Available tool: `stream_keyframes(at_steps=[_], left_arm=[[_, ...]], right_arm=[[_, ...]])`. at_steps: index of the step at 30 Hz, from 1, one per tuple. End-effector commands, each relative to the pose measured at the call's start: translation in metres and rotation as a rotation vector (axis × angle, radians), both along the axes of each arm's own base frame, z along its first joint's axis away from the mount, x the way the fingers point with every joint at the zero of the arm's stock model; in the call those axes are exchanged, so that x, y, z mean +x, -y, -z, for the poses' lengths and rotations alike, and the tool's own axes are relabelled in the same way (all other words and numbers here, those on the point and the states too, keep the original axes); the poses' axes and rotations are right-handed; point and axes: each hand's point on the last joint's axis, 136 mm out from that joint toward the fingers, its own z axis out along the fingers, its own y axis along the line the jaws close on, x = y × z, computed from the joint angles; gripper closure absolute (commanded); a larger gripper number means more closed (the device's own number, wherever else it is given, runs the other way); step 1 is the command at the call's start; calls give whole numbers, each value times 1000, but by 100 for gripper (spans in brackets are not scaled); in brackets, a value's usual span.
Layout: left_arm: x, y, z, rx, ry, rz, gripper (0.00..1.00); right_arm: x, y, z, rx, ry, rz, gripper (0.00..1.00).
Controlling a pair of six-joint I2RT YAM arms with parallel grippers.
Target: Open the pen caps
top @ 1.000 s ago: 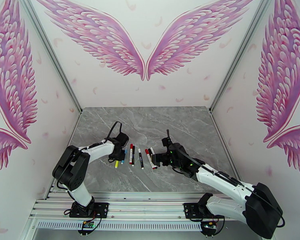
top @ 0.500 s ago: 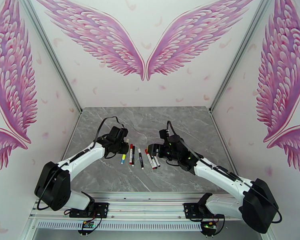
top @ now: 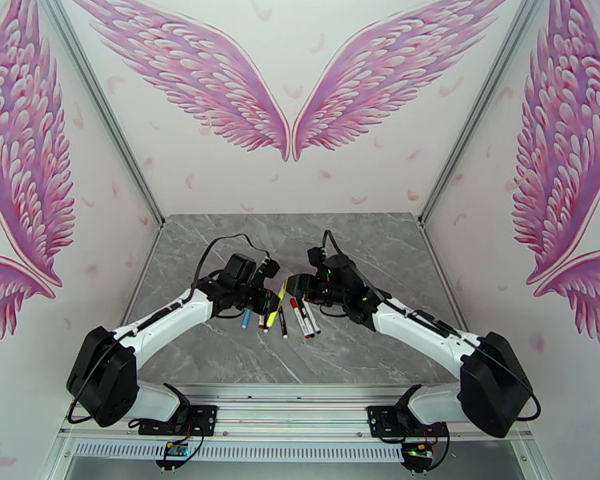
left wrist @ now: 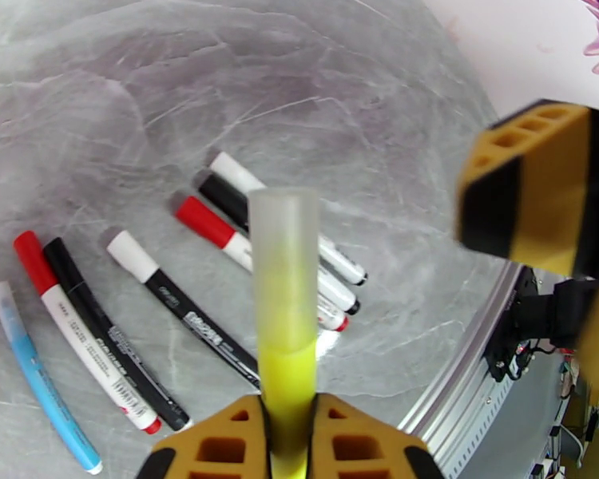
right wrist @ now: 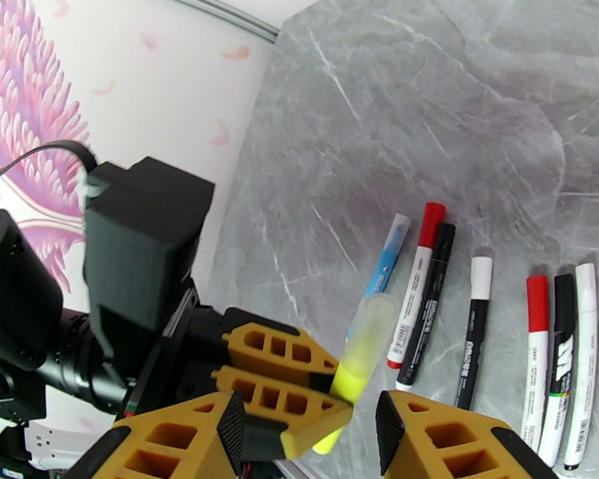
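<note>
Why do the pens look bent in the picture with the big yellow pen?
Left wrist view: its wide lens bends the blue pen and the table, and the close yellow pen looks soft; top external view: everything straight, light even.

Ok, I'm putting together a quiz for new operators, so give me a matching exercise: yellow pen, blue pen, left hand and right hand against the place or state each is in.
Things:
1. yellow pen
2. blue pen
3. left hand
4. right hand

States:
A. jaws apart, holding nothing
B. lying on the table at one end of the row
C. lifted off the table, cap on
D. shut on the yellow pen's barrel

Pairs: 1-C, 2-B, 3-D, 4-A
</note>
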Motion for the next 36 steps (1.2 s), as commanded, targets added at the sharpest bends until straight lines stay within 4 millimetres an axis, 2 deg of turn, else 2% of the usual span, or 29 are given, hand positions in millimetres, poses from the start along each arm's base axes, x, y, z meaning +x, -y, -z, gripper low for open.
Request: stream_keyframes(at_steps=[1, 4, 11, 19, 31, 36], left_arm=[[-1, 11, -33, -77, 64, 46, 88], [-2, 13, -36, -85, 70, 49, 88], [-8, 22, -42, -110, 76, 73, 88], [-8, 26, -44, -116, 83, 70, 88], [-8, 30, -45, -126, 94, 69, 88], [-9, 28, -43, -118, 96, 69, 80]], right_arm=[[10, -1, -10, 14, 0, 24, 49], [13, 4, -4, -5, -13, 57, 49], [17, 0, -1, 9, -27, 59, 47], [18, -2, 5, 20, -45, 61, 60], [17, -2, 11, 18, -62, 66, 73], [18, 2, 9, 16, -50, 80, 82]])
